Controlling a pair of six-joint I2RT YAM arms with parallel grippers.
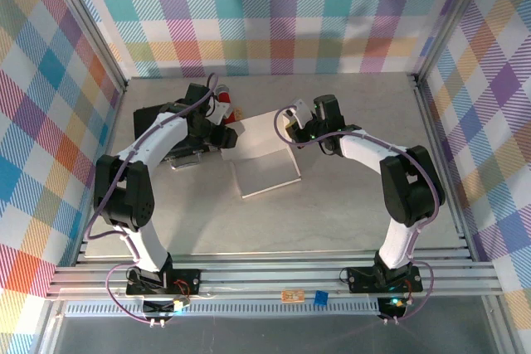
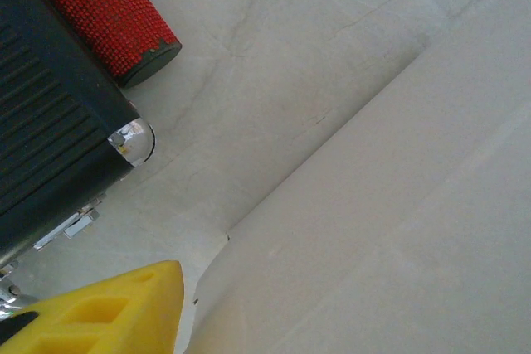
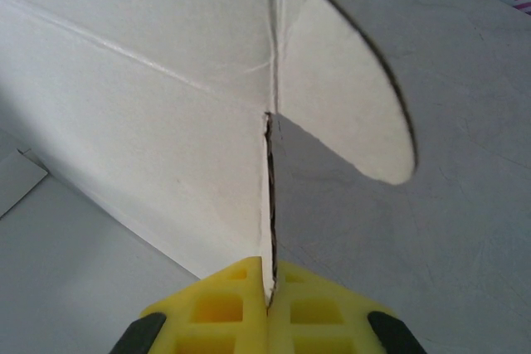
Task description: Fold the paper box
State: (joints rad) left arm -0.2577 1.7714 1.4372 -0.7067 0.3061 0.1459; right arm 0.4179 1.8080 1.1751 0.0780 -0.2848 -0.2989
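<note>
The paper box [image 1: 267, 173] lies mid table [image 1: 357, 205], a bit toward the back edge, walls up w/ the lid and its rounded flap [image 3: 348, 97] lifted. The right gripper [image 3: 267, 292] is pinched tight on the lid's edge. The left gripper [image 1: 222, 135] sits just beside the box's left edge by the black case [image 1: 162, 122], fingers at least partly open, exact gap can't tell; looks late, most folds prob. done.

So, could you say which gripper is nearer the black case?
Left. The left gripper hangs beside the black case; the right gripper pinches a flap of the paper box, farther off.
</note>
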